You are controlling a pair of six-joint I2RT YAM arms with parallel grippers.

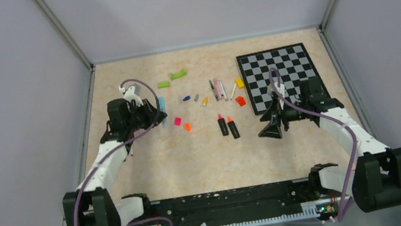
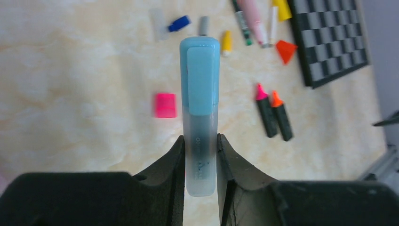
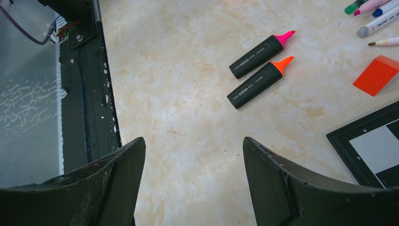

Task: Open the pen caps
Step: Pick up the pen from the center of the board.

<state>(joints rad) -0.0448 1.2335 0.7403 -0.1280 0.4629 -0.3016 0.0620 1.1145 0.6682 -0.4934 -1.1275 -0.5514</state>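
Left claw [image 2: 201, 143] clenched on the frosted barrel of a highlighter [image 2: 201, 162]. Its cyan cap [image 2: 202, 80] is fitted and points away from the claw. A loose pink cap [image 2: 165, 105] lies on the worktop [image 2: 84, 94], just left of it in the wrist view. Right claw [image 3: 194, 146] released, holding nothing, over the worktop. Beyond it, two uncapped black highlighters lie side by side, pink-tipped [image 3: 258, 52] and orange-tipped [image 3: 256, 82].

Checkerboard [image 1: 282, 76], flat, right rear of table [image 1: 193, 162]. 2 green pieces [image 1: 178, 73], rear centre. Orange block [image 1: 240, 101] and yellow block [image 1: 240, 82], just beside board's left edge.
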